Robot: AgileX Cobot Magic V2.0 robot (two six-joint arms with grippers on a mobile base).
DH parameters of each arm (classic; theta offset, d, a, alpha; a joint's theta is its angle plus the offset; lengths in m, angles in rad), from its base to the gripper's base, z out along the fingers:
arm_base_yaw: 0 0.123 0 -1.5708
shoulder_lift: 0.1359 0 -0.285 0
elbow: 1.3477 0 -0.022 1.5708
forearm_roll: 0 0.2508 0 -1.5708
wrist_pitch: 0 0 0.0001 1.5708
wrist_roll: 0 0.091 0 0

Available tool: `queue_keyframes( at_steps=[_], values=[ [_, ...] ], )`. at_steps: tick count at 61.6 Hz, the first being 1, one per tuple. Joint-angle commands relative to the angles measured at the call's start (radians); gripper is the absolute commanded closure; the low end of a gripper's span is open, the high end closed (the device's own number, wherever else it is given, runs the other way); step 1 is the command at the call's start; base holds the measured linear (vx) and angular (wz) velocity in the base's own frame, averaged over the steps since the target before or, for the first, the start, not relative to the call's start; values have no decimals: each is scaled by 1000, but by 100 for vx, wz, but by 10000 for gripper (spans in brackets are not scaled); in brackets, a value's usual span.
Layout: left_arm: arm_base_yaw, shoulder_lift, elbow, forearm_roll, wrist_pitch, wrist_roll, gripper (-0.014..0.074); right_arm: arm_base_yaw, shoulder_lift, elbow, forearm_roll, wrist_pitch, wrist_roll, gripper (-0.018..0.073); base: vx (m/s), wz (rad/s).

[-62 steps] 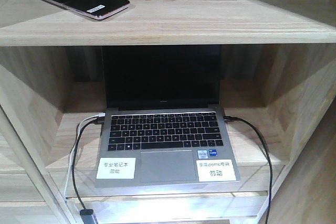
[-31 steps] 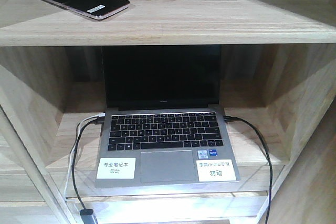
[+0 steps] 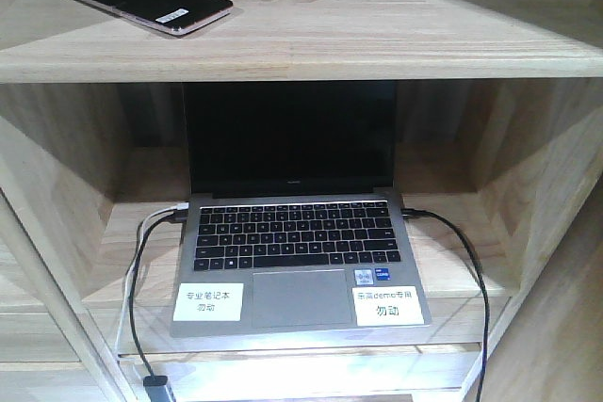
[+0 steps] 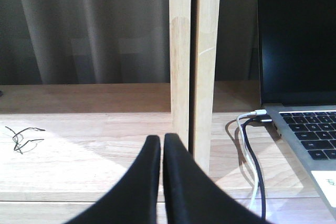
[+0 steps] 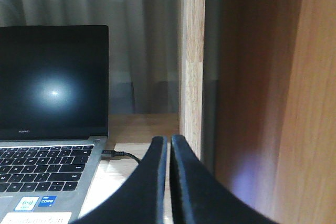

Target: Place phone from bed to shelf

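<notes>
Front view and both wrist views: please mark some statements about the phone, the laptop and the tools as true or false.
1. The phone lies on the upper shelf. True.
2. The laptop is closed. False: it is open, with a dark screen.
3. The left tool holds the phone. False: it is shut on nothing.
4. The right tool is shut. True.
5. Cables are plugged into both sides of the laptop. True.

Looks like a home/demo room: pine shelving unit (image 3: 311,54) w/ laptop (image 3: 301,233), grey curtains (image 4: 89,24) behind
</notes>
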Motion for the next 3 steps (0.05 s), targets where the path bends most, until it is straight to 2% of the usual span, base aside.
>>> queue_keyframes(
  at_steps=[1,3],
  values=[
    [1,-5,7,-10,-70,0,595,-7,-12,11,-11,-82,2,564,0,0],
    [1,-5,7,-10,-70,0,595,-7,-12,11,-11,-82,2,564,0,0]
  ],
)
